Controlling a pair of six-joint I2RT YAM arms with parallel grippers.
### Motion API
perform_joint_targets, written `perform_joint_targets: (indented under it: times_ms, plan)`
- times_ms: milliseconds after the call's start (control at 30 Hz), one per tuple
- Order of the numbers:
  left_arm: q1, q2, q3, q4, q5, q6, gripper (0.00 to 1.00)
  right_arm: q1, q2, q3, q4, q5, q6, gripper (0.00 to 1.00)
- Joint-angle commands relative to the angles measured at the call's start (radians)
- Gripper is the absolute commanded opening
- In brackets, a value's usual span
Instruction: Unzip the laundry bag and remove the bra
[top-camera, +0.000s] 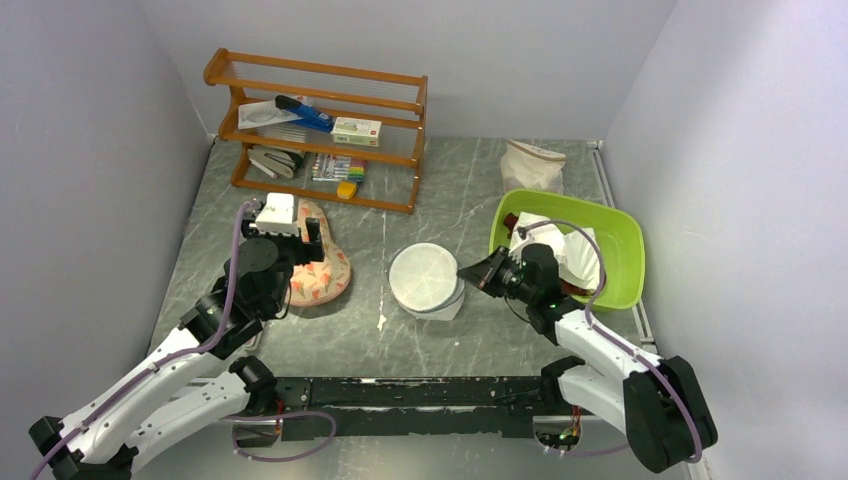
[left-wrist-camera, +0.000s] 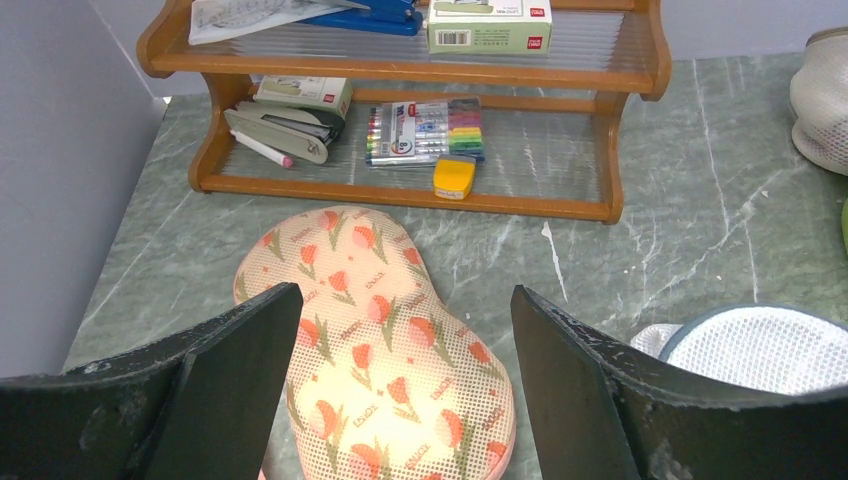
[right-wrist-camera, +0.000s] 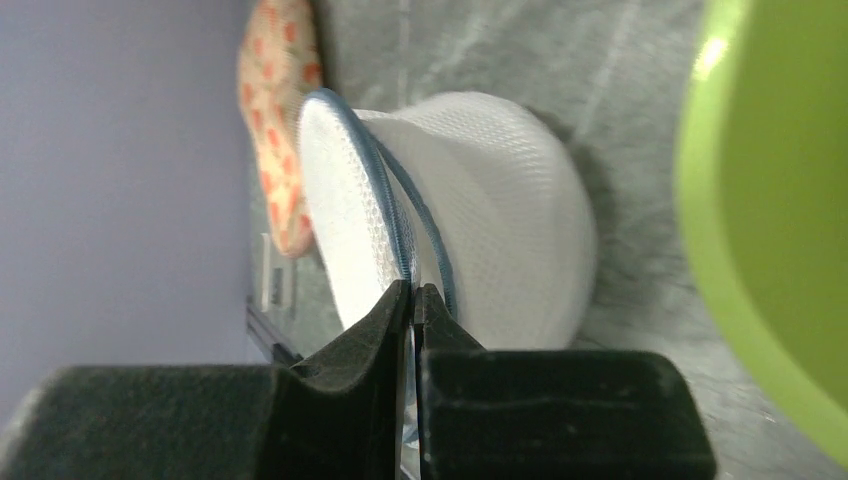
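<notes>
Laundry bag (top-camera: 428, 280) sits in the middle of the table (top-camera: 450, 200), flat white top facing up. My right gripper (right-wrist-camera: 412, 297) is at its right edge, jaws pinched almost together on the blue zipper rim. Can't tell if a pull tab is between them. Green tub (top-camera: 622, 275) is just behind that arm. My left gripper (left-wrist-camera: 400, 300) hangs wide open over the floral pad (left-wrist-camera: 380, 390), left of the bag and clear of it.

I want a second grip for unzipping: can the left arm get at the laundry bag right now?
Probably yes. The left gripper is open above the floral pad, and nothing stands between it and the laundry bag.
</notes>
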Motion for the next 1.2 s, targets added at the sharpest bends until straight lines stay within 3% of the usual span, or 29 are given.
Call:
perform_joint_targets:
  times_ms: [0, 400, 567, 967, 1167]
  plan:
    - [-0.007, -0.003, 0.011, 0.020, 0.012, -0.008, 0.88, -0.021, 0.049, -0.022, -0.044, 0.025, -0.082, 0.04]
    - [-0.007, 0.017, 0.014, 0.019, 0.021, -0.008, 0.89, -0.019, 0.266, 0.109, -0.130, 0.017, -0.281, 0.08]
    - [-0.007, 0.035, 0.006, 0.034, 0.040, 0.002, 0.91, -0.005, 0.251, 0.185, -0.219, 0.015, -0.356, 0.13]
    - [-0.006, 0.091, 0.007, 0.037, 0.097, 0.028, 0.95, 0.039, 0.052, 0.399, -0.633, 0.282, -0.552, 0.59]
    - [0.000, 0.185, 0.056, 0.024, 0.222, -0.020, 0.99, 0.040, -0.025, 0.509, -0.739, 0.392, -0.657, 0.81]
